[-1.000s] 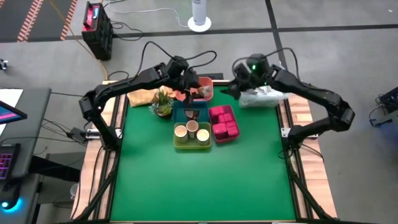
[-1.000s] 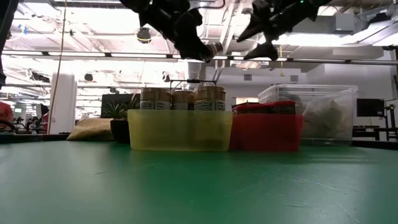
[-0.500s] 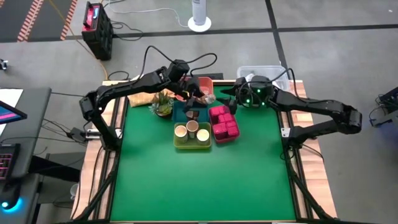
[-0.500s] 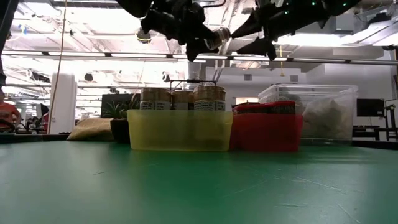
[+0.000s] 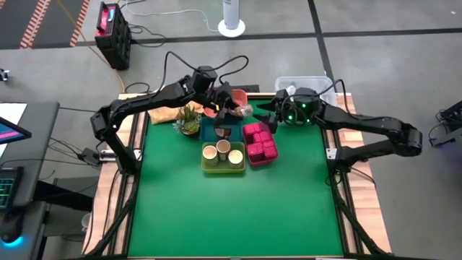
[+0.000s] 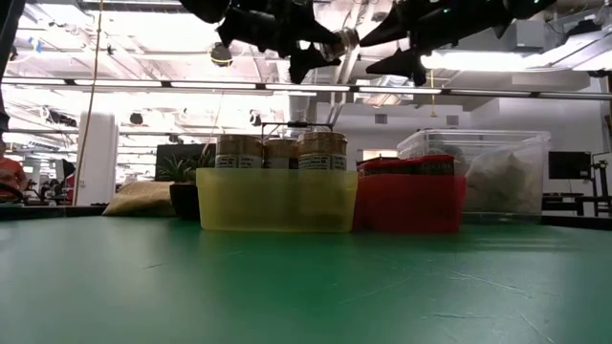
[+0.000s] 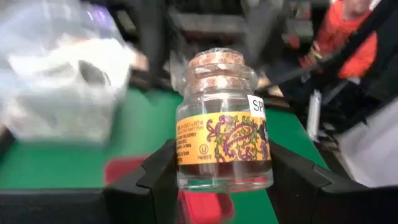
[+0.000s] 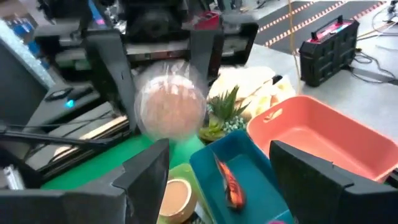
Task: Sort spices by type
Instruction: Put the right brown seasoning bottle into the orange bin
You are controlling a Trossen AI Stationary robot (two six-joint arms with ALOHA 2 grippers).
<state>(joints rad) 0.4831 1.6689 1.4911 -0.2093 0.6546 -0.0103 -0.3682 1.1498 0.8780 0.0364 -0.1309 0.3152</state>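
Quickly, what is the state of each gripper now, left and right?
Left gripper: shut on a spice jar, held above the trays.
Right gripper: open, empty, facing that jar.

The letters "SP" are read on a white tag on the jar (image 7: 224,121); the orange label's print is illegible.

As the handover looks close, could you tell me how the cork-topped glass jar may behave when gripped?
The jar looks rigid, smooth glass, so probably slippery and breakable. Its round body could roll if dropped. The left gripper holds it tipped on its side.
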